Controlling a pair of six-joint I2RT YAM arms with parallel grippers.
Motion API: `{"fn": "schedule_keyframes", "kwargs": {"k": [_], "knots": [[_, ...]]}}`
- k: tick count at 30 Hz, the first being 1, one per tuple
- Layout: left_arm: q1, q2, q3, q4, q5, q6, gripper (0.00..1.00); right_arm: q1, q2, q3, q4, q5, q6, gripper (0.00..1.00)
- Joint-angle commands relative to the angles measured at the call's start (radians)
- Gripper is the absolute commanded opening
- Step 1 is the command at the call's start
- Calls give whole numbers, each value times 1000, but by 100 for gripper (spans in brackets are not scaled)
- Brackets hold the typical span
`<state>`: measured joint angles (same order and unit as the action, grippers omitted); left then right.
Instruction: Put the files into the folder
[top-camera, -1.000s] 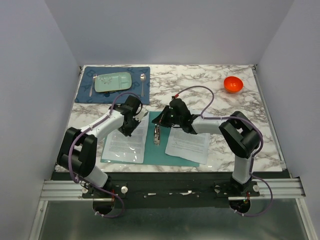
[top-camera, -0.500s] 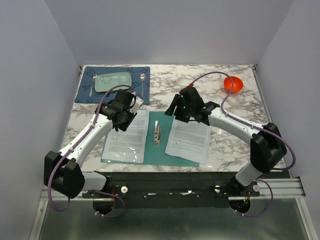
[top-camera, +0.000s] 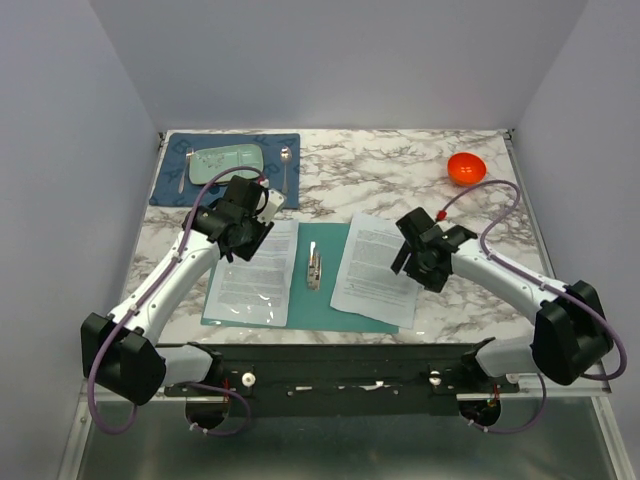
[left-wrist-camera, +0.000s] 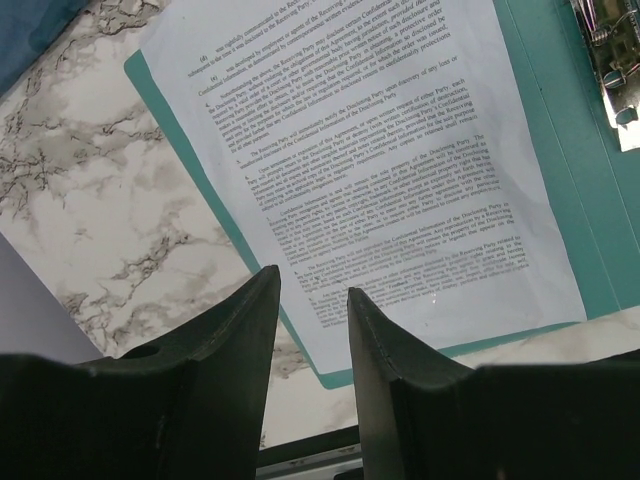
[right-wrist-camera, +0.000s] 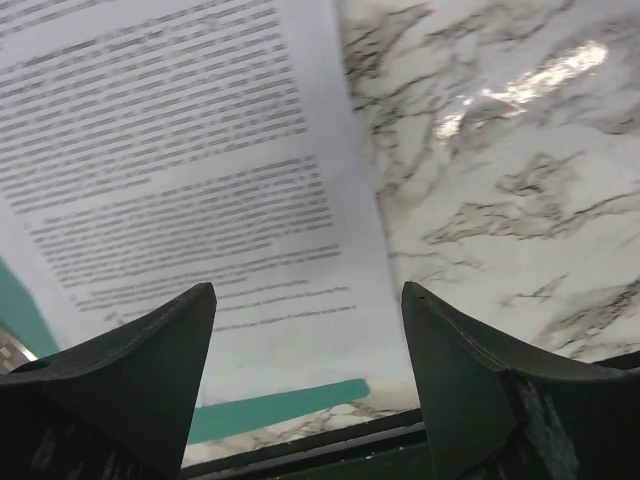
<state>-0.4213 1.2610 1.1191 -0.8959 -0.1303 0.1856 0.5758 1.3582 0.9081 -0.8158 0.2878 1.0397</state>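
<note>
Hovering my left gripper slightly parted, seemingly empty, over files centre frame, my right gripper spread wide, folder beneath.

A white marble bench with grey veins fills the view. At its upper left lies a dark blue placemat bearing a pale green plate, a fork left of it and a spoon right. An orange bowl sits at upper right.
</note>
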Motion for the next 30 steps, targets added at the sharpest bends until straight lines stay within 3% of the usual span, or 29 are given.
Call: {"fn": "schedule_keyframes", "kwargs": {"k": [1,8,14,24,30], "knots": [[-5,-11,22,-21,31,-12,47,-62,-10,-87,-16,27,7,83],[-5,-8,18,-21,40,-18,48,-68,13,-189,102,-87,-9,76],[-5,-5,18,-21,37,-17,47,-68,28,-254,208,-145,9,60],[-5,5,16,-20,32,-20,47,-68,2,-310,285,-191,19,15],[-5,11,13,-20,31,-20,47,-68,-71,-324,290,-207,-6,1]]}}
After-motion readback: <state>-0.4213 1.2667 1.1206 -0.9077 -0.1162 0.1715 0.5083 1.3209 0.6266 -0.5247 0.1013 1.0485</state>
